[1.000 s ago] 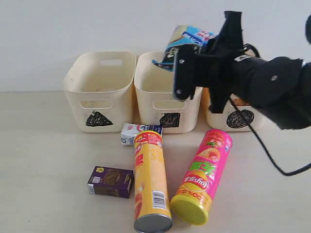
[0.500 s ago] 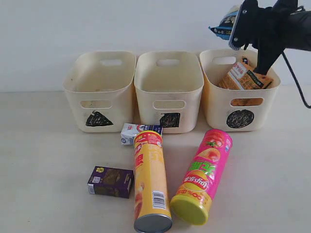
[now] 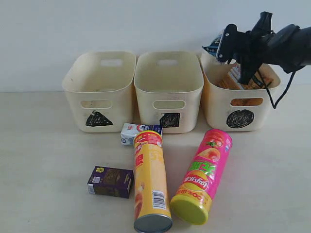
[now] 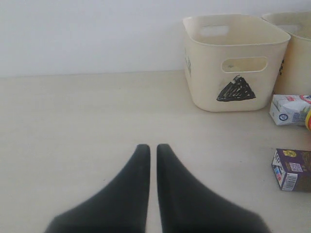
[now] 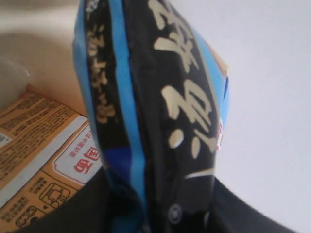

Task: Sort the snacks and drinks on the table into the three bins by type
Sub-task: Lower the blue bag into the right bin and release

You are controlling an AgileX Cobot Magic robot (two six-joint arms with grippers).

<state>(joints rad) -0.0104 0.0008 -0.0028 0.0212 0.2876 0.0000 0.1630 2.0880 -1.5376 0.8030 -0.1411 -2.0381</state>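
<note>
The left end effector (image 4: 151,160) sits pressed together, empty, over the tabletop (image 3: 48,194). Nearest lie the yellow tube (image 3: 151,179) and pink tube (image 3: 203,174). Farther back, over the circle bin (image 3: 238,104), the right end effector (image 3: 227,44) pinches the blue bag (image 5: 146,97), likely light, crinkly and soft, best held by its sealed edge. From outside, the arm (image 3: 286,46) hides most of it

Mostly hidden behind right hand (image 3: 226,45): blue bag (image 3: 212,47).

Lab setup: blank wall (image 3: 97,24), marked bins (image 3: 122,96)
</note>
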